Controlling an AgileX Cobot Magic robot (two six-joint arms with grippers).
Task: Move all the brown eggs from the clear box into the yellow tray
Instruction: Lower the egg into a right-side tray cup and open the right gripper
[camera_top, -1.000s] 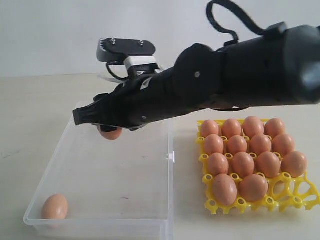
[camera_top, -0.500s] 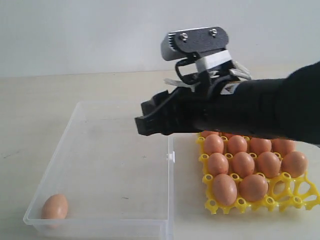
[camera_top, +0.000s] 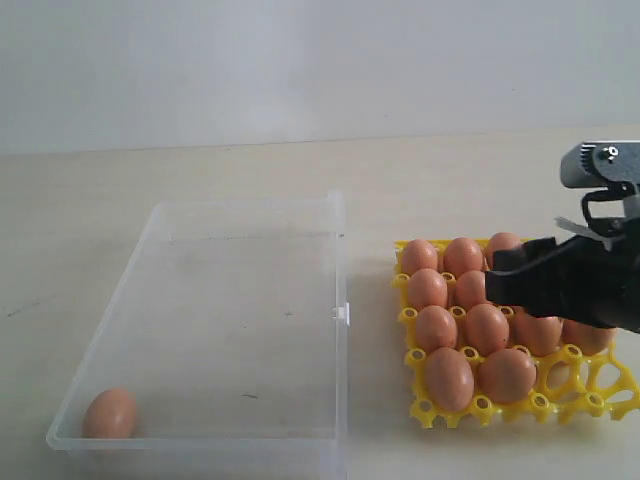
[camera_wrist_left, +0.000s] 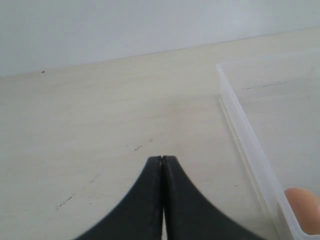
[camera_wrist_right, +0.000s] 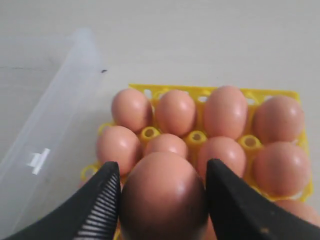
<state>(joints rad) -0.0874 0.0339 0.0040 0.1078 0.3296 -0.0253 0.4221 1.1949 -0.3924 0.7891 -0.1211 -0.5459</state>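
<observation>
One smooth orange-brown oval egg (camera_wrist_right: 164, 195) clamped between the wide-set jaws of the right gripper (camera_wrist_right: 162, 170), hanging above the bright yellow openwork plastic egg tray (camera_top: 596, 402), itself at 3 o'clock of the large shallow clear plastic box (camera_top: 340, 270) in the exterior view. Looks like the carry-and-place step, close to the end of the job. Only bare cells visible: the tray's 4 to 5 o'clock corner.

Risks, as judged:
- Coming down over a filled cell and knocking shell on shell against the seated eggs (camera_top: 487, 327).
- Letting go too high, giving a crack or a bounce off the peg posts.
- Squeezing harder on a curved, slick shell and popping it out sideways.
- Catching a fingertip on the lattice and dragging the light tray.

Last loose egg (camera_top: 108, 413) lying at the box's 7 o'clock corner, near the wall, likely awkward for a straight grasp. Left gripper (camera_wrist_left: 162, 159) closed tight, holding nothing, over bare tabletop (camera_wrist_left: 90, 125) near that box.
</observation>
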